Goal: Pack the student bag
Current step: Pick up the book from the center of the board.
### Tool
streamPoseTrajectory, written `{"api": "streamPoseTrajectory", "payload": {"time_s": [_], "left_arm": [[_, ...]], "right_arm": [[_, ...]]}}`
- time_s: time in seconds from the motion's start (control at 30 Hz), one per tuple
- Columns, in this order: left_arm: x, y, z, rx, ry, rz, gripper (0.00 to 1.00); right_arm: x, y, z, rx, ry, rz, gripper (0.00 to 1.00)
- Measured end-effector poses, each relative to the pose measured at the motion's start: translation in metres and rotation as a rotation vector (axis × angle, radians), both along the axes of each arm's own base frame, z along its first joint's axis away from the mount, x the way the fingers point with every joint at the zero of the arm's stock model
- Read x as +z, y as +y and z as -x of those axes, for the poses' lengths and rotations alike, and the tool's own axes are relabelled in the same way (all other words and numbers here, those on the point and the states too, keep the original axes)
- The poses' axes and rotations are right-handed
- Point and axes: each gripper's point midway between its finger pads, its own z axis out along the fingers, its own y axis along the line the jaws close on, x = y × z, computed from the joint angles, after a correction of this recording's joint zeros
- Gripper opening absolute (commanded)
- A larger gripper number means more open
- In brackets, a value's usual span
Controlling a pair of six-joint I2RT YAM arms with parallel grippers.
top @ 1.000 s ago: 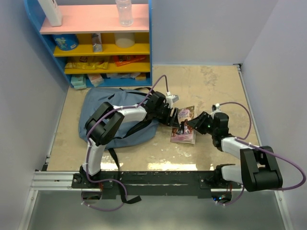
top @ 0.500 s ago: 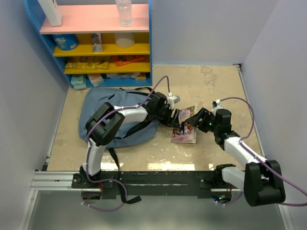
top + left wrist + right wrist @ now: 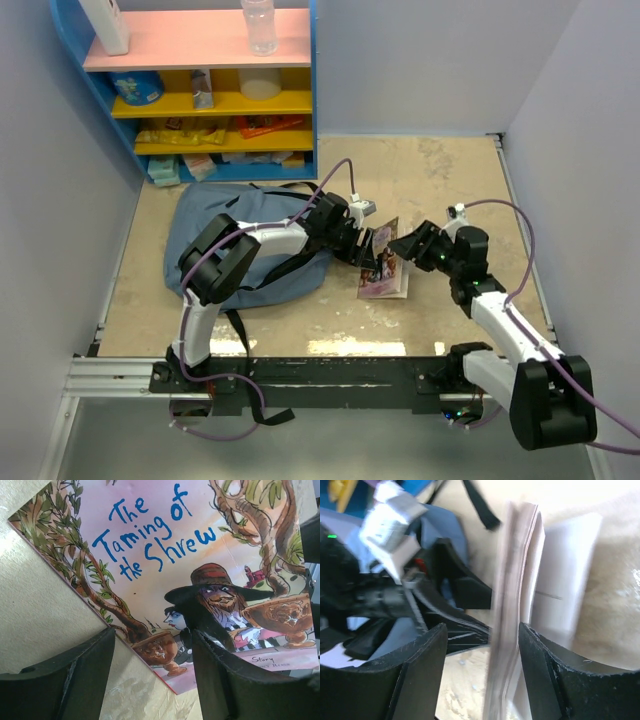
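While the large, soft slate-blue fabric backpack [image 3: 235,200] lies slumped on the beige mottled tabletop [image 3: 440,180] on the left arm's side, partly under that arm, both grippers meet just to its right at a thin illustrated paperback [image 3: 200,540] titled "The Taming of the Shrew". Left gripper [image 3: 155,645]: fingers apart, straddling the cover's lower corner; whether they touch it cannot be told. Right gripper [image 3: 482,630]: fingers apart, the book standing edge-on between them with a gap on one side, so nothing is clamped. The bag appears limp and light. Its cloth would likely fold and drag rather than lift as one piece, and a pinch on a loose panel would gather fabric only. Firmer holds are judged to be the zipper rim or the black webbing strap [image 3: 240,335] trailing toward the near edge. The bag's opening cannot be made out from above.
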Motion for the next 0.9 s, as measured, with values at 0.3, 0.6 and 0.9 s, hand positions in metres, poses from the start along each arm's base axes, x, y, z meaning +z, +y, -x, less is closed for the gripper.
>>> {"api": "streamPoseTrajectory", "payload": {"time_s": [0.3,0.6,0.9], "left_arm": [[0.0,0.0,0.0,-0.001,0.0,-0.001,0.67],[0.0,-0.001,0.001,-0.004,0.002,0.0,0.67],[0.0,-0.002,0.004,-0.012,0.008,-0.001,0.67]], "right_arm": [[-0.009,0.006,0.002,0.029,0.029,-0.029,0.58],[-0.047,0.004,0.017,0.031,0.161,0.0,0.52],[-0.022,0.0,0.007,0.018,0.091,0.023,0.04]]}}
